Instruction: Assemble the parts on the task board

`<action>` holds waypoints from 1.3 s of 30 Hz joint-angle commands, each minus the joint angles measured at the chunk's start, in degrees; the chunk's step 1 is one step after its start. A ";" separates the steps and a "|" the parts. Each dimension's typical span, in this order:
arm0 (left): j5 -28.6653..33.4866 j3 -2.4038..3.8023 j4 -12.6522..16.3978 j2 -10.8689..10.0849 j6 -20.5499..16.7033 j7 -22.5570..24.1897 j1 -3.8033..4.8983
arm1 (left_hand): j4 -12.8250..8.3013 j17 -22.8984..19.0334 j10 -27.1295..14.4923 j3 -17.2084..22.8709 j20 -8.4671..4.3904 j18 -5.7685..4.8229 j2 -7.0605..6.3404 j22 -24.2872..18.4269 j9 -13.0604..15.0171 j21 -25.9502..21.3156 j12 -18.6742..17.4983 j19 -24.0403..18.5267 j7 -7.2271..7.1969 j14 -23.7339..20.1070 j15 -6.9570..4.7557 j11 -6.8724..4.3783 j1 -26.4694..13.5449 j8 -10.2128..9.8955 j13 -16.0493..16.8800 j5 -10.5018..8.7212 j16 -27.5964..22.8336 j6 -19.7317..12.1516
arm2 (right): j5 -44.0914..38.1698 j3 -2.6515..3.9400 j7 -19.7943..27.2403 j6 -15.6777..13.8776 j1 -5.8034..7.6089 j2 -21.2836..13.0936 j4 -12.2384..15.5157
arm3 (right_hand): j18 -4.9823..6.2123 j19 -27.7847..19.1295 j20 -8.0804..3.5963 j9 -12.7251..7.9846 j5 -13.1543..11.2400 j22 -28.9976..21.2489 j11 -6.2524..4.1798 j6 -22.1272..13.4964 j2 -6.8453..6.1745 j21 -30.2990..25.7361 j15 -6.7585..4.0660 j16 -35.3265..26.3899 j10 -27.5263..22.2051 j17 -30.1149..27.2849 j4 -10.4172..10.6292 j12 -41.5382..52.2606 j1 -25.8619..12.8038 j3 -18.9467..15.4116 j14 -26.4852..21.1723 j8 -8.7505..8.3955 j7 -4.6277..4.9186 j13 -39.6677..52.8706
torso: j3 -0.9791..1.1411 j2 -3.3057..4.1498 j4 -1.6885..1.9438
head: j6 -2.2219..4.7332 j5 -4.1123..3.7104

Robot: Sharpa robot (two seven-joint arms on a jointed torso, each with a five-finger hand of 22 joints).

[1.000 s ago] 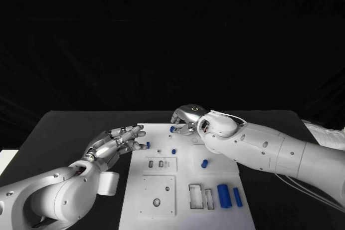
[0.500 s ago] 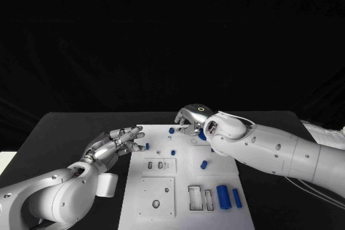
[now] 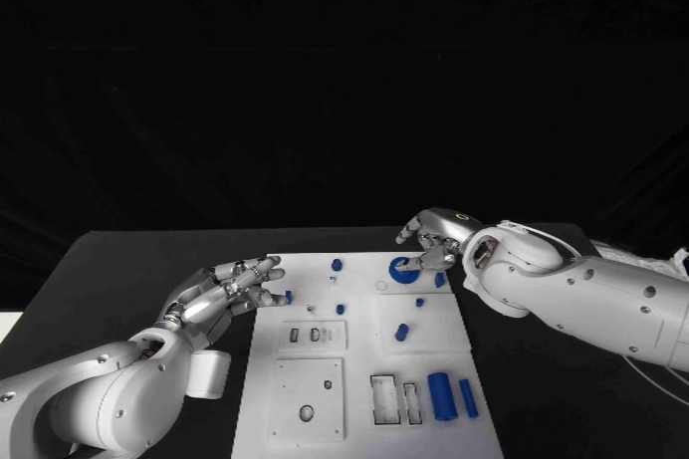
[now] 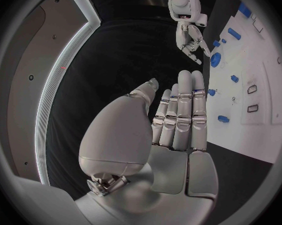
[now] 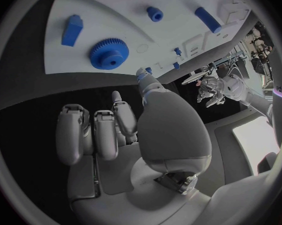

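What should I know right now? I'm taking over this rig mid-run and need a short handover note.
Left hand: holds nothing, fingers apart, at the task board's left edge.
Right hand: holds nothing, fingers loosely curled, just off the board's far right corner beside the blue gear.
Parts: the gear lies on the board's far right; small blue pegs sit mid-board; two blue cylinders lie near the right edge by the rectangular slots.
Done: which parts are seated cannot be told.
Left: the lying cylinders look unplaced, and the slots look unfilled.
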 commanded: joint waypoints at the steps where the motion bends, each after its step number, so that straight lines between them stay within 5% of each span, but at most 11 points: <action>1: 0.04 0.04 -0.02 0.05 1.35 0.19 0.10 | -0.27 0.09 -0.44 -0.01 0.12 0.00 -0.18 0.10 -0.07 0.39 0.03 -0.33 0.16 -0.35 -0.10 0.14 0.38 -0.10 -0.09 -0.10 0.22 -0.39 | 3.60 0.03 -2.55 4.74 0.01 -0.34 -0.60 | -0.76 0.20 0.36 0.10 0.18 0.65 0.09 -0.67 0.25 0.43 0.46 0.50 1.12 5.09 1.17 3.96 0.86 -1.28 4.25 0.56 0.05 5.20 | 0.00 0.02 -0.04 | -0.12 -0.12; 22: 0.04 0.03 -0.42 0.29 1.54 0.06 0.10 | -0.27 0.09 -0.44 -0.01 0.12 0.00 -0.18 0.10 -0.07 0.39 0.03 -0.33 0.16 -0.35 -0.10 0.14 0.38 -0.10 -0.09 -0.10 0.22 -0.39 | 1.23 0.03 -2.56 6.47 -0.31 1.50 -2.95 | -1.17 1.01 0.56 0.25 0.34 3.06 0.15 -0.31 1.21 1.75 0.71 1.66 3.85 7.36 2.68 10.10 2.52 -2.21 4.61 2.12 0.10 11.84 | -0.09 -0.02 0.06 | -0.73 -0.15; 39: 0.04 0.03 -0.45 0.30 1.60 -0.04 0.09 | -0.39 0.15 -0.60 0.17 0.16 -0.01 -0.23 0.17 -0.07 0.51 0.04 -0.54 0.21 -0.52 -0.05 0.20 0.32 -0.09 -0.10 -0.10 0.24 -0.50 | -0.63 0.03 -1.78 7.63 -0.62 2.50 -3.65 | -1.50 1.62 0.39 0.43 0.27 4.87 -0.13 1.86 2.93 2.71 0.48 2.34 5.37 8.72 1.08 12.86 4.44 -1.32 4.83 3.30 -0.27 14.62 | -0.08 0.03 0.10 | -0.97 -0.24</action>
